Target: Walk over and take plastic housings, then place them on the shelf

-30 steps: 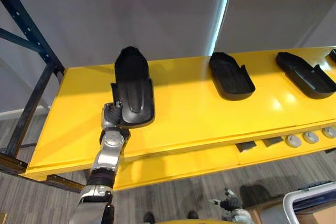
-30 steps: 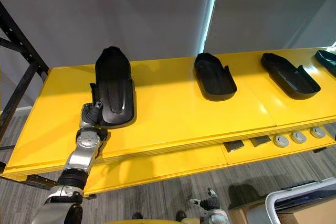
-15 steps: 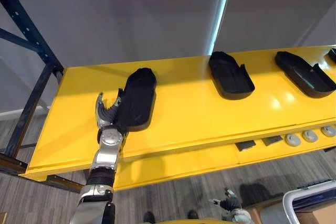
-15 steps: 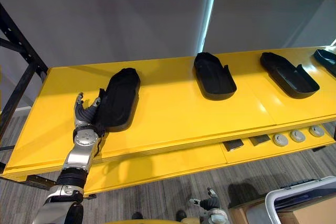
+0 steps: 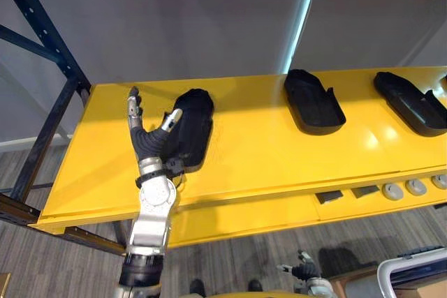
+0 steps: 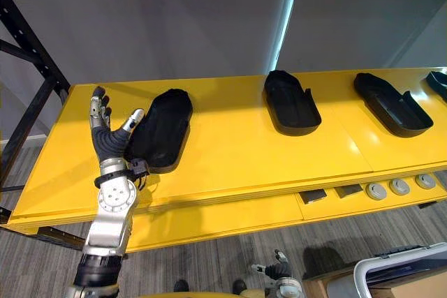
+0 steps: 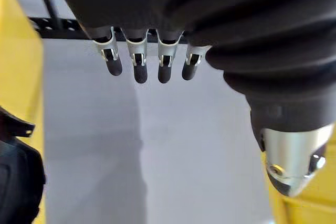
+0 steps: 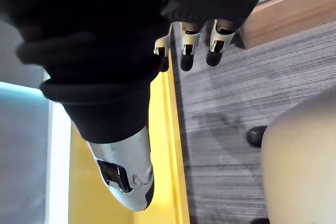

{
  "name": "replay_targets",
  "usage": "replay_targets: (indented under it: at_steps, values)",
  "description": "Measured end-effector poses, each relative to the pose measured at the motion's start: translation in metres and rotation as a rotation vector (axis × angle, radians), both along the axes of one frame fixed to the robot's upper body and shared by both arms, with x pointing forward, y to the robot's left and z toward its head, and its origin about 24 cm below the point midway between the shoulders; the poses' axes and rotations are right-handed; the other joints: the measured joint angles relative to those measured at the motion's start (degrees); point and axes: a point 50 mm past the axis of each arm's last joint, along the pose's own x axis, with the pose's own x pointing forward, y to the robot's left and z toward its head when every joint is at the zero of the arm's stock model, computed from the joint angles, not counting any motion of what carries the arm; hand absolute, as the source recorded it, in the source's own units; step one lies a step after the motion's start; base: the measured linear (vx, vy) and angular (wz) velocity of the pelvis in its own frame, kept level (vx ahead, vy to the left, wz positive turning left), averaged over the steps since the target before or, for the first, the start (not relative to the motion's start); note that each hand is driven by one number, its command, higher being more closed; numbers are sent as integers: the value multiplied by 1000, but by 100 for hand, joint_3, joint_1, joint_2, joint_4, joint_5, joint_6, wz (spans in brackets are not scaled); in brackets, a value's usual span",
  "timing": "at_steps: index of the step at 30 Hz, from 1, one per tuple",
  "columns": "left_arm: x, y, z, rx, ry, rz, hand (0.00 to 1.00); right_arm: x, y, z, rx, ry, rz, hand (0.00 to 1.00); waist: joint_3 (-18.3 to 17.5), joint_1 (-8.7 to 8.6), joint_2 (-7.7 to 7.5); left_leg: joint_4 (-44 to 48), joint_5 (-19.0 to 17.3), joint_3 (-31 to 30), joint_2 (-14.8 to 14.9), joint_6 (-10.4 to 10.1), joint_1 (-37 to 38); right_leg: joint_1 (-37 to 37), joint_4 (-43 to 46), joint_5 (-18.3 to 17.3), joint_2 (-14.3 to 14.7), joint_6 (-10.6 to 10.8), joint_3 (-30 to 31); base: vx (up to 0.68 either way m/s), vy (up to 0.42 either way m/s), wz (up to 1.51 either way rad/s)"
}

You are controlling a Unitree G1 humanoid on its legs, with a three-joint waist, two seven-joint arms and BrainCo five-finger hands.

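Left hand (image 5: 150, 146): spread wide, fingers straight and pointing up toward the wall, thumb angled out; nothing is in its grasp, and the left wrist view shows only grey wall between fingers (image 7: 135, 62) and thumb.
Near housing (image 5: 190, 130): a black plastic housing lying flat on the yellow shelf (image 5: 251, 155), just beside the left hand on its thumb side and running away from the palm; whether the thumb tip touches its rim I cannot tell.
Other housings: a second housing (image 5: 313, 101) well beyond the near one on the far side from the left hand, and a third housing (image 5: 412, 102) further along again, each lying apart from the others.
Right hand (image 6: 277, 268): hanging low, well below the shelf edge and far from every housing, fingers loose and holding nothing.
Step in hand: judged as letting go and clearing away, since the near housing lies free on the shelf.
How to do it well: draw the left hand straight back toward the shelf's front edge with fingers kept spread, lifting the thumb first so it cannot hook the rim and drag the part.
Risk: a sideways sweep toward the thumb would nudge the light housing askew or closer to the front edge.
Check: confirm the near housing sits flat, apart from its neighbour.
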Motion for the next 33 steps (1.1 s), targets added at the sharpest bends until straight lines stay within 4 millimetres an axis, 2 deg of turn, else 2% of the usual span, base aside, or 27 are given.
replay_targets:
  at_steps: [1,8,10,14,17,24,29,33]
  values:
    - [-8,0,-3,29,7,0,100,-1,0,0,0,0,-1,0,4,3,9,0,-34,4,5,-17,2,0,5,-4,3,5,2,0,0,0]
    - [-42,4,-44,203,194,64,100,-8,-2,-1,-8,2,-4,0,-2,207,14,0,-74,-3,20,-31,-12,6,16,-37,4,38,-56,6,-3,3]
    - [-44,3,-50,198,228,55,100,-9,-3,-1,-10,5,-5,0,-3,292,12,0,-77,-2,20,-28,-12,9,17,-41,0,45,-64,14,-2,3]
    - [-48,1,-70,184,327,39,100,-8,-2,-1,-13,0,7,0,-15,294,14,1,-88,1,14,-24,-60,10,20,-53,-15,62,-87,13,-1,2]
    - [-49,-1,-83,188,392,9,100,-8,-2,1,-19,-7,17,0,-56,300,49,2,-55,4,0,-4,34,13,117,-112,-30,149,-100,53,1,1]
    - [-47,-12,-104,200,479,-55,100,-12,0,0,-37,5,39,0,-234,296,76,-1,-50,7,-26,6,50,9,125,-130,-45,135,-96,10,1,-1]
    - [-35,-32,-115,251,516,-151,100,-12,0,0,-43,7,47,0,-272,285,107,-37,-45,17,-33,10,44,-72,129,-150,-42,118,-78,-44,-7,-4]
    - [-26,-38,-121,293,548,-171,100,-11,0,0,-44,7,49,0,-277,260,95,-38,-44,26,-59,10,34,-80,98,-156,-44,129,-62,-9,0,-3]
